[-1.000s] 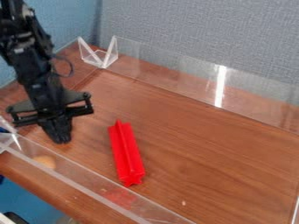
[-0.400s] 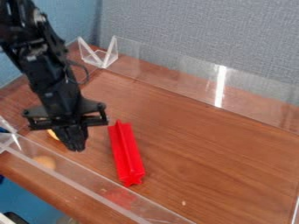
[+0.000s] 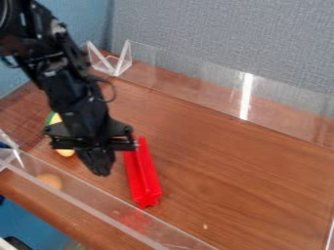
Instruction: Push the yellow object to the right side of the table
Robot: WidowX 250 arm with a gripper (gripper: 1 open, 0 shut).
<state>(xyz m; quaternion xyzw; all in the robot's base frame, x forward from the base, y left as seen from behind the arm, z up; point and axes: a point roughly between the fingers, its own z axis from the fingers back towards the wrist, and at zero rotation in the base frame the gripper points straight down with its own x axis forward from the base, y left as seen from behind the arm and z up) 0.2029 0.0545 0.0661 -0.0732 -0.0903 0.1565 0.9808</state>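
No readable text or signs anywhere.

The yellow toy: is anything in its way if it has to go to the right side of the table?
Yes. The robot's jaws and the long red bar both stand right of the toy.

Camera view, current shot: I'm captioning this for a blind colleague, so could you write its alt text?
A black robot arm reaches down, its gripper between a small yellow toy with a green end, partly hidden behind the arm, and a long red bar. All are on a wood-grain tabletop edged by low clear walls.
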